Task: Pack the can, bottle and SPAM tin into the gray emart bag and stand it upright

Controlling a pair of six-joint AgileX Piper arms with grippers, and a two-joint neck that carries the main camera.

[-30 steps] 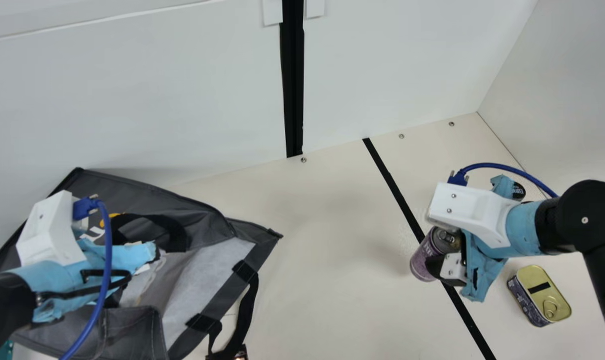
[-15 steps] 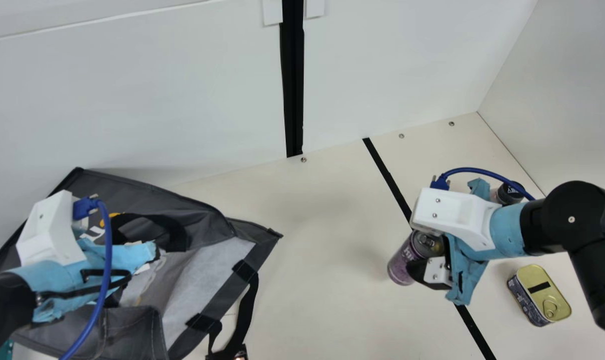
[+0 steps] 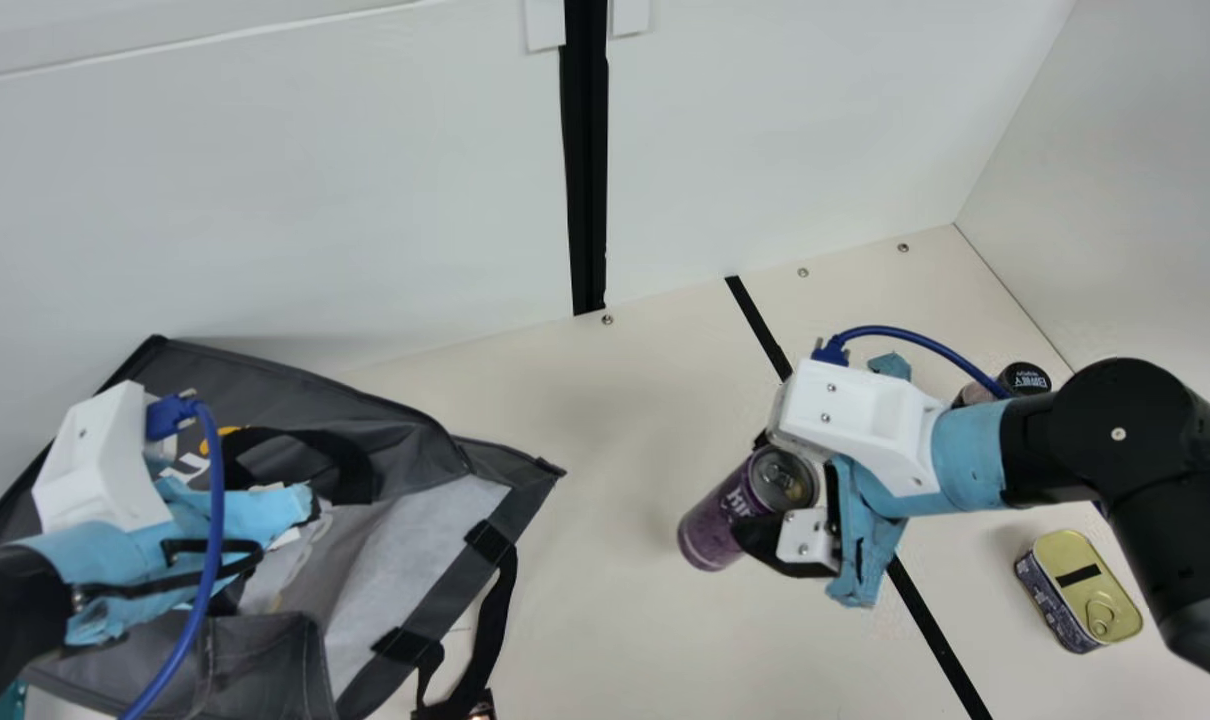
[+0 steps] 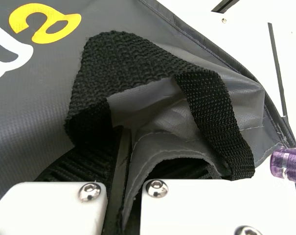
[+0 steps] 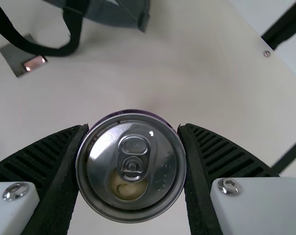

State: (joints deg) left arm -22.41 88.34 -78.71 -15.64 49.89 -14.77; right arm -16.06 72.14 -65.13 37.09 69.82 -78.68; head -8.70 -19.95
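Note:
The purple can [image 3: 717,522] is tilted in my right gripper [image 3: 758,492], over the table's middle. From the right wrist view, the can's silver top [image 5: 133,166] sits between both fingers of my right gripper [image 5: 133,147]. My left gripper [image 3: 300,515] is at the gray bag [image 3: 295,385], which lies with its mouth toward the right. In the left wrist view my left gripper [image 4: 122,147] is shut on the bag's edge cloth, beside a black strap [image 4: 133,63]. The SPAM tin [image 3: 1080,590] rests at the right; the bottle's black cap [image 3: 1025,378] shows behind the right arm.
White walls [image 3: 365,200] rise behind the table [image 3: 605,600]. A black strap [image 3: 490,630] trails from the bag's mouth side onto the table. Black tape [image 3: 930,620] crosses the table under the right arm. A blue cable loops over each wrist.
My right gripper has carried the can leftward, toward the bag, and more of the bottle has come into sight behind the arm. The left arm and bag have kept still.

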